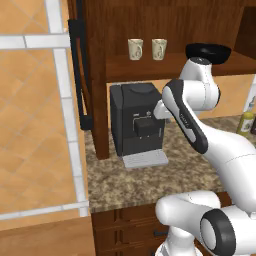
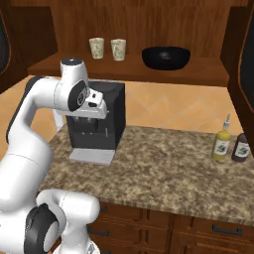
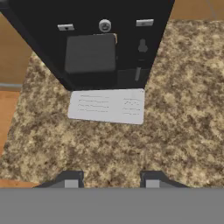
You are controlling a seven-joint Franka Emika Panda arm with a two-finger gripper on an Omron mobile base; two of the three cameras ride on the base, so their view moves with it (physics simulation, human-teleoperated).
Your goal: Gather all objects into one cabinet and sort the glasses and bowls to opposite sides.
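So the two cream cups [image 1: 135, 49] [image 1: 159, 48] are sitting side by side toward the left end of the cabinet shelf [image 2: 198, 74], close together but not touching, and the black bowl [image 2: 166, 57] is resting further along to their right, roughly mid-shelf, well apart from them. The cabinet door [image 1: 75, 70] is hanging open at the left with its long black bar handle facing out.

Down below, the arm is bending over the granite surface [image 2: 168, 168] and the hand [image 3: 111, 181] is hovering above it, pointing down at the black coffee machine [image 2: 96, 121] and its pale drip tray [image 3: 107, 106]. Its two fingertips [image 3: 71, 183] are standing apart with nothing between them, just bare granite showing in the gap.

The coffee machine is standing near the back left corner of the surface, under the shelf. Two bottles are waiting over by the right edge of the surface, a yellowish one [image 2: 222, 144] and a dark one [image 2: 241, 148] just beside it
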